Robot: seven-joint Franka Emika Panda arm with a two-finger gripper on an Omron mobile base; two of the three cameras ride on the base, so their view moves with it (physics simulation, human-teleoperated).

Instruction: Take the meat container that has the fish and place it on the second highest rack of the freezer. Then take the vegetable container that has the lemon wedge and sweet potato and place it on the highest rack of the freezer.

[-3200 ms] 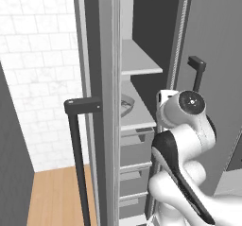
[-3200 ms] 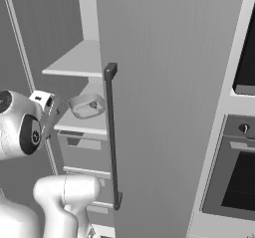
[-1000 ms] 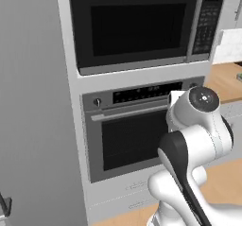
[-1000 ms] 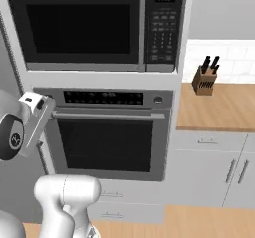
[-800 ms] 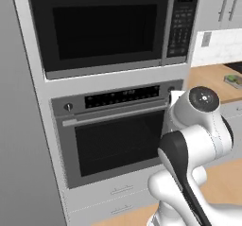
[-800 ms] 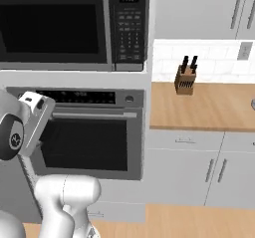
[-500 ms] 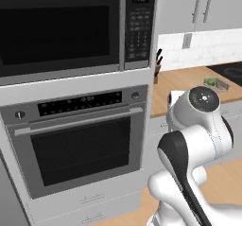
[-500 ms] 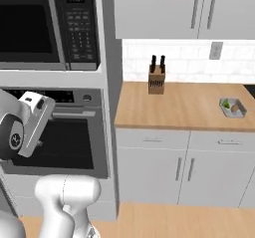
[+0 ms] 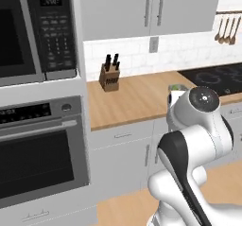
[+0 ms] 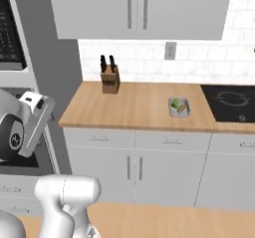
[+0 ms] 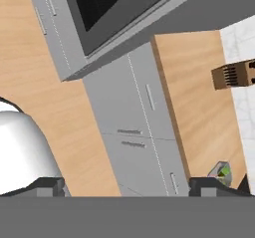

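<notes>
1. Fingers (image 11: 50, 184) are standing wide apart in the hand view, gripping nothing; vegetable container (image 11: 220, 172) is peeking beside the right tip.
2. Right base view: container (image 10: 179, 107) is sitting on the wooden counter (image 10: 134, 107), near the black cooktop (image 10: 230, 103), well apart from the knife block (image 10: 109, 79).
3. Left base view: container (image 9: 176, 87) is showing just behind the arm.

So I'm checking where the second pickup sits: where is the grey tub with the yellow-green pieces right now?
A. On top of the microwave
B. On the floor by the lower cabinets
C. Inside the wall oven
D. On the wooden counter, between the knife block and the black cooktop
D: the vegetable container rests on the wooden counter, right of the knife block and left of the cooktop.
</notes>
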